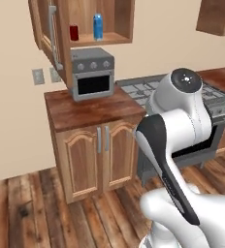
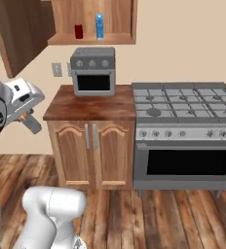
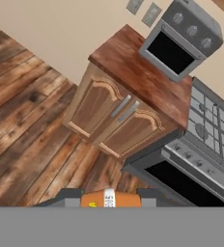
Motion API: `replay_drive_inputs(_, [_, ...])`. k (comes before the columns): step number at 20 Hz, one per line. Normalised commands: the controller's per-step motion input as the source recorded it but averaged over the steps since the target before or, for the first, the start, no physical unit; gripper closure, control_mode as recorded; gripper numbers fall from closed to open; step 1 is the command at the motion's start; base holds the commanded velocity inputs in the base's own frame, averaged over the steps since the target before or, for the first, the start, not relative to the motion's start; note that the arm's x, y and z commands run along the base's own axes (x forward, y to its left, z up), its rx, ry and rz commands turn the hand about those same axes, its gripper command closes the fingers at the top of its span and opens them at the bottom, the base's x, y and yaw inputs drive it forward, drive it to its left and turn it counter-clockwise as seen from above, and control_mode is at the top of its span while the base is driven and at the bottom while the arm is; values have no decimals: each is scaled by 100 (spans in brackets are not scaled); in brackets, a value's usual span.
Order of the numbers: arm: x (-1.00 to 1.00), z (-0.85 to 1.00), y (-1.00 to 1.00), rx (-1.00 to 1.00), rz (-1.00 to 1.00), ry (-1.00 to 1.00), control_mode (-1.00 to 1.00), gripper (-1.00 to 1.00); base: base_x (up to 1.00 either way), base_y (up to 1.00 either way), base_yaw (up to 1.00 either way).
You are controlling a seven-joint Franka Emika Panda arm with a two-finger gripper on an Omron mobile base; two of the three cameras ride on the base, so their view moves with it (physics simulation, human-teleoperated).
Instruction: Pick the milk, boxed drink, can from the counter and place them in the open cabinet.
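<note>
Small yellow-orange boxed drink (image 3: 110, 199) (white mark) between gripper (image 3: 109, 193) fingertips

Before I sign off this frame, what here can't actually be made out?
- Boxed drink, hand view: just an orange sliver between the dark fingers; the bottom edge cuts off the rest.
- Gripper, right base view: fingertips too small to judge the grip there.
- Cabinet top: cropped by the frame in both base views.
- Can and milk: markings too small to read.
</note>
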Motion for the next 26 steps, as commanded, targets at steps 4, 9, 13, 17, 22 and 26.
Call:
replay_drive_inputs(4, [0,0,0,0,0,0,100,100,86,-3,-2])
replay_drive_inputs(9, [0,0,0,0,0,0,100,100,100,0,-3])
replay_drive_inputs(13, [0,0,0,0,0,0,100,100,96,-1,0])
replay_drive_inputs(17, [0,0,0,0,0,0,100,100,49,-27,0])
replay_drive_inputs(22, [0,0,0,0,0,0,100,100,1,-68,0])
replay_drive_inputs(26, [0,0,0,0,0,0,100,100,16,-42,0])
